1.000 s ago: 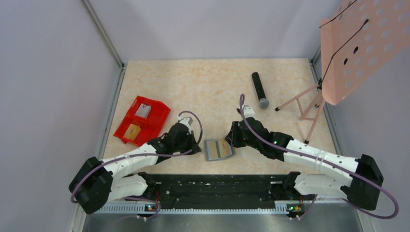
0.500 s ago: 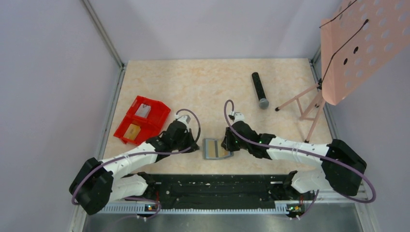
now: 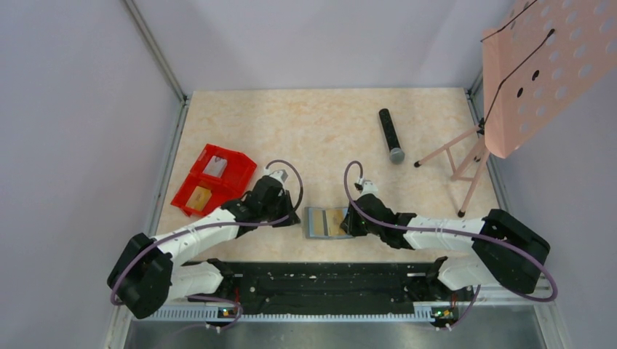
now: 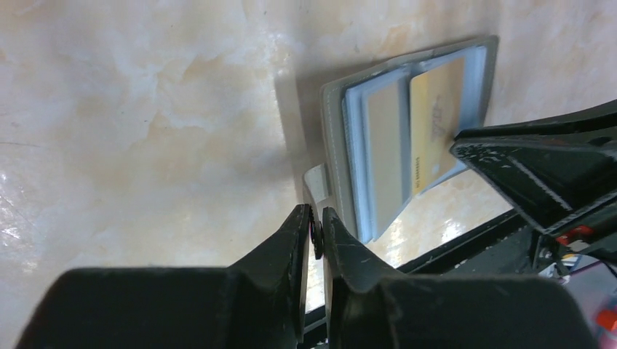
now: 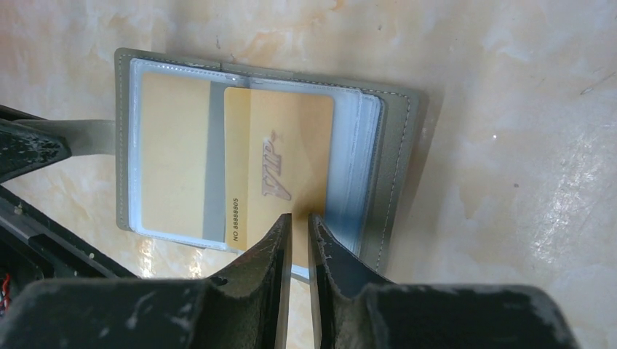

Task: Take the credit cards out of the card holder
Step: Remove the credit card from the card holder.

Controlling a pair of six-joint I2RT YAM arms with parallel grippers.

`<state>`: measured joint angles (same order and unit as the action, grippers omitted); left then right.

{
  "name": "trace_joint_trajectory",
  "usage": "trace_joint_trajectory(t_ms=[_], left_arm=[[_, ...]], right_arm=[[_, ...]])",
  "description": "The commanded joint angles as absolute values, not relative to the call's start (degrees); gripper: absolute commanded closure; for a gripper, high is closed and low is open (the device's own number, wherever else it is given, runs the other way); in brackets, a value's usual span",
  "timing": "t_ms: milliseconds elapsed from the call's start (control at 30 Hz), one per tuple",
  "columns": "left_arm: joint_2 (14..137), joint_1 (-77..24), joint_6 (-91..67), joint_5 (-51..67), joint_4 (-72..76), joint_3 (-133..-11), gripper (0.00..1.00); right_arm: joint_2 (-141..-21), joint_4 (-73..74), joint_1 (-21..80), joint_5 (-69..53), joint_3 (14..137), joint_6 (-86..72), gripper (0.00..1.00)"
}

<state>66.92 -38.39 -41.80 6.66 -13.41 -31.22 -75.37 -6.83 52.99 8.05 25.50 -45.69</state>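
The card holder [image 5: 400,145] lies open; right gripper [image 5: 298,218] apparently touches gold card [image 5: 291,138].

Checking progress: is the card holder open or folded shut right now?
Open. The card holder lies spread flat on the table, pale inner sleeves up, a gold card showing across them.

Left fingers [image 4: 297,243], right fingers [image 5: 275,251] flank card holder [image 3: 324,222], open tabletop [image 3: 313,131] beyond

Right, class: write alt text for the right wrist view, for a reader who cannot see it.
A gold VIP card sticks partly out of an open grey card holder on a marble-look table; the right gripper, jaws almost together, meets its near edge.
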Motion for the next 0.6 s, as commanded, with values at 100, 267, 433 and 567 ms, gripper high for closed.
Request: trace_joint_trajectory(t_ms=[100,267,433,567], left_arm=[[64.22,-38.14,-41.62,6.52,-17.78,-38.61,0.76],[63.68,-38.22,-43.0,9.96,-17.79,-41.53,0.74],[65.2,-38.25,-44.15,15.86,-12.53,-41.75,0.74],[68.68,-38.28,-44.45,18.27,-8.43,-41.07,0.74]], right_arm=[[-73.35,-5.57,52.43,8.44,25.51,-46.05,0.86],[-73.08,-5.71,52.38,8.12,26.01,-46.03,0.86],[-73.24,-6.13,52.41,8.1,25.72,-46.26,0.86],[-73.05,-6.5,52.41,8.16,25.5,-46.64,0.87]])
